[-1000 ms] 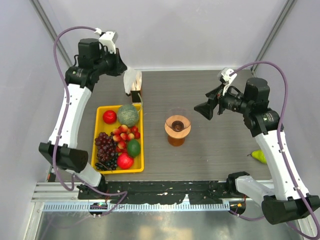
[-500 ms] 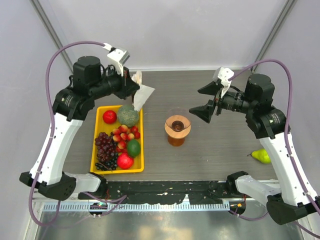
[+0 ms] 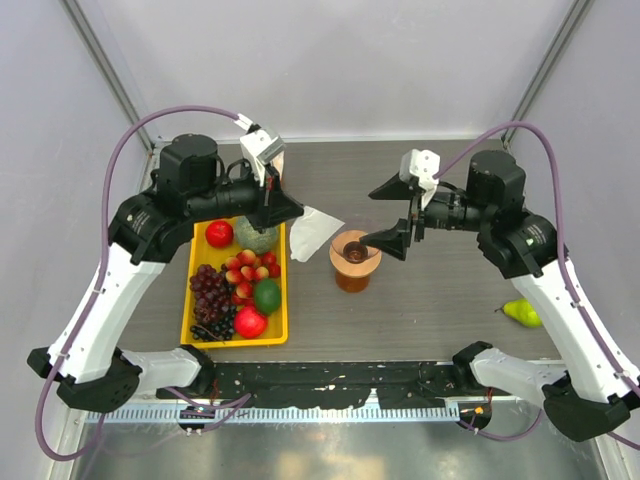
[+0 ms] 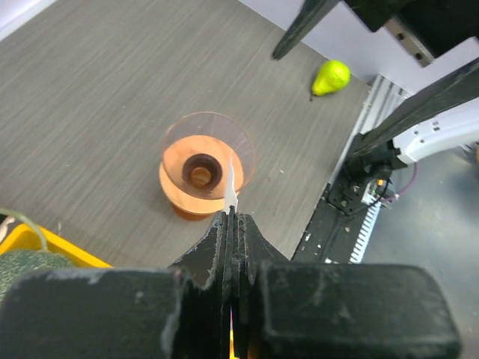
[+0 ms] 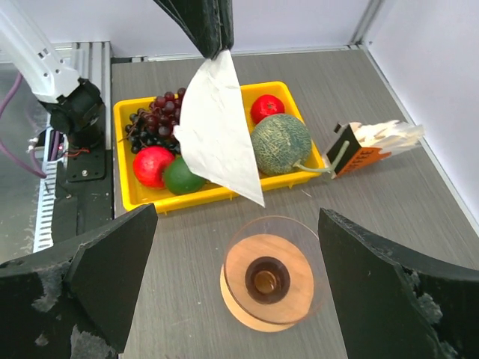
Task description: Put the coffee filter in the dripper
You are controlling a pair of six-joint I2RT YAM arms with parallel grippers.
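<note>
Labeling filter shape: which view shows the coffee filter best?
Right wrist: the coffee filter faces it broadside, hanging from the left fingers. Top external shows it smaller, angled, beside the dripper. Left wrist sees only an edge-on sliver.

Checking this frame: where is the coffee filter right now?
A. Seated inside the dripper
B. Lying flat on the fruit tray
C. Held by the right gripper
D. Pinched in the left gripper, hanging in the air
D. The left gripper is shut on the top edge of the white coffee filter, which hangs beside the dripper, not in it. The right gripper is open and holds nothing.
</note>
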